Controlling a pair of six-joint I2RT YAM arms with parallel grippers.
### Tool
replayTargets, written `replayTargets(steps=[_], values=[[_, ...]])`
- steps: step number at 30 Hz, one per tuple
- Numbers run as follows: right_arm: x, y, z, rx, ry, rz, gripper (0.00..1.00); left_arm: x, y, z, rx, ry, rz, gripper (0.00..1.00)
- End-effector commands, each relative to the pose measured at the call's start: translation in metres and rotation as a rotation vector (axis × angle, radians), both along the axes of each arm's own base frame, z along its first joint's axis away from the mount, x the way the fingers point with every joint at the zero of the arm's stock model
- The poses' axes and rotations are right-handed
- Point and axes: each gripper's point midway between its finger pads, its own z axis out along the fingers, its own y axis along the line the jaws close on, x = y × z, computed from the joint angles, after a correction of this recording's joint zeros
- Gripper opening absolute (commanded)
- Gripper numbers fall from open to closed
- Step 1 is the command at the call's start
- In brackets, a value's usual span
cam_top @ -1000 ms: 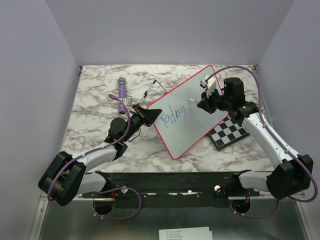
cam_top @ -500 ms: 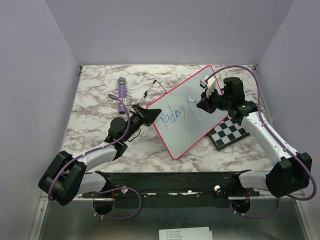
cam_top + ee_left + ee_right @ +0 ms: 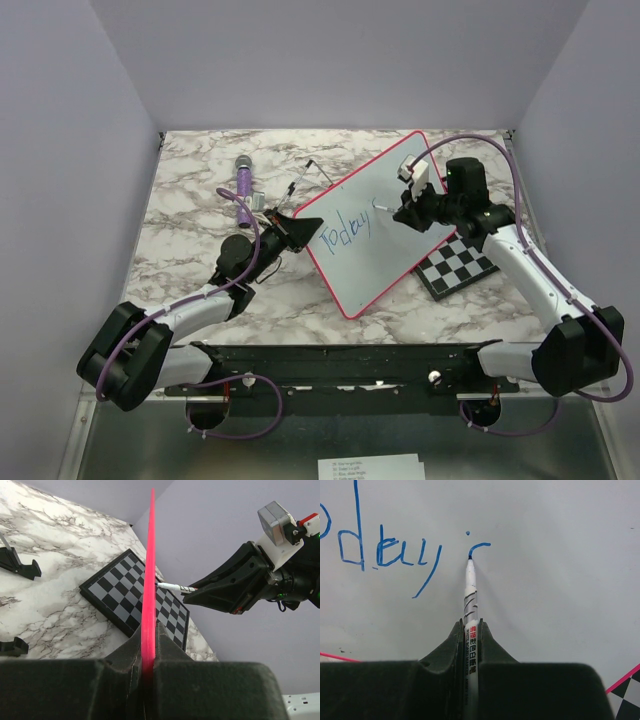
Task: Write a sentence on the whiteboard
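Whiteboard, pink-rimmed, stands tilted over the middle of the marbled worktop, its right part overlapping the chessboard in the top view. The left gripper is clenched on the board's left edge; in the left wrist view the rim runs up edge-on from between its fingers. The right gripper is clamped on a white marker, whose blue tip touches the board surface. The sentence so far reads "Today" in blue, slanting up to the right; in the right wrist view a dot and a short curved stroke follow it, the stroke ending at the marker tip.
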Motion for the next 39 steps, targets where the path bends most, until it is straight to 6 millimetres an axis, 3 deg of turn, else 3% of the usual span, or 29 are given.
replayTargets(steps=[1,10,21,27,31,35,39], values=[[-0.005,-0.016,-0.019,-0.059,0.044,-0.051,0.01,-0.014,0.000,0.060,-0.122,-0.180,-0.042,0.00],[-0.003,-0.028,-0.026,-0.077,0.056,-0.101,0.01,-0.015,0.001,0.060,-0.122,-0.183,-0.040,0.00],[-0.027,-0.018,-0.037,-0.051,0.120,-0.009,0.01,-0.015,0.001,0.060,-0.127,-0.181,-0.042,0.00],[-0.034,-0.006,-0.022,-0.001,0.119,0.044,0.00,-0.014,0.001,0.058,-0.128,-0.177,-0.043,0.00],[-0.031,0.000,0.007,0.047,0.073,0.056,0.01,-0.014,0.000,0.058,-0.128,-0.177,-0.043,0.00],[-0.028,-0.002,0.037,0.082,0.004,0.030,0.00,-0.014,0.001,0.058,-0.121,-0.177,-0.041,0.00],[-0.015,-0.017,0.045,0.086,-0.043,-0.033,0.01,-0.015,0.000,0.058,-0.120,-0.180,-0.045,0.00]])
